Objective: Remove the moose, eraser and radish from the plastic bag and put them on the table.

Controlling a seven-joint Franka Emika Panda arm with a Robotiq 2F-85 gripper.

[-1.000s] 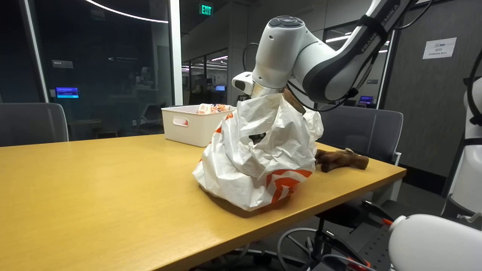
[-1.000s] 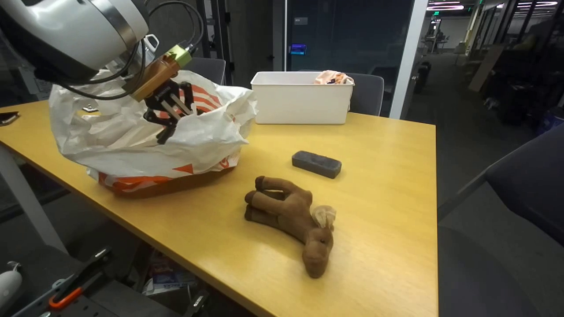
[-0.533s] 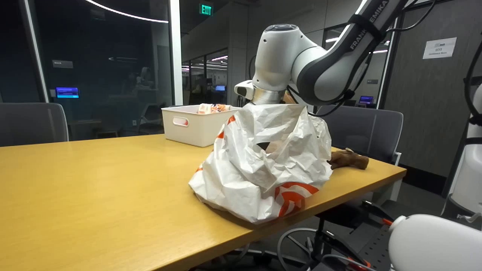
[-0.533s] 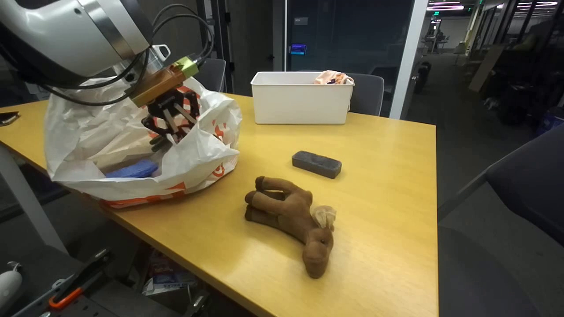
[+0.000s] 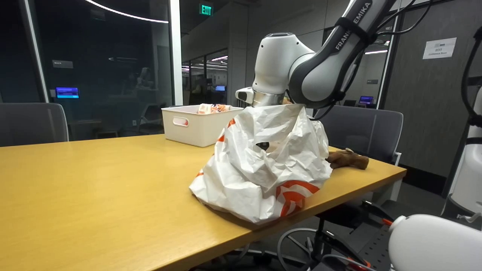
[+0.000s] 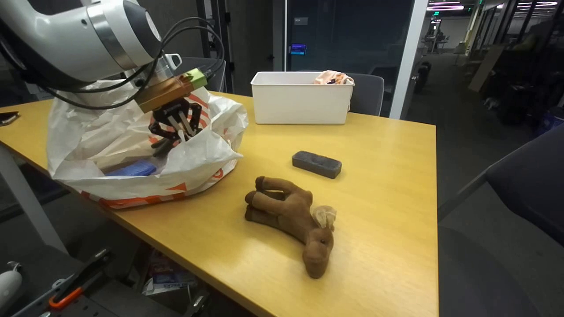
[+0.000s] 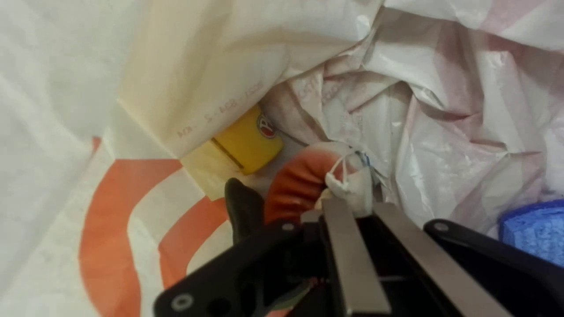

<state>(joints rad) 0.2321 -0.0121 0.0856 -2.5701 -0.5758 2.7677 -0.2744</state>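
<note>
1. Already out on the table (image 6: 383, 207), near the plastic bag (image 6: 198, 156): moose (image 6: 296, 215) and grey eraser (image 6: 316, 164).
2. Reaches into the bag with gripper (image 7: 361, 204) narrowed almost fully, seemingly pinching the pale end of the radish (image 7: 302, 182).
3. Remaining: lift radish clear of the bag, then onto the table beside it.

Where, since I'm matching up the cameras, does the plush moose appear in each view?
In an exterior view, the plush moose is right of centre, partly hidden behind the plastic bag.
In an exterior view, the plush moose lies below centre, unobstructed.
Wrist view: not in it.
Shared landmark: the plastic bag, in all three views.
</note>
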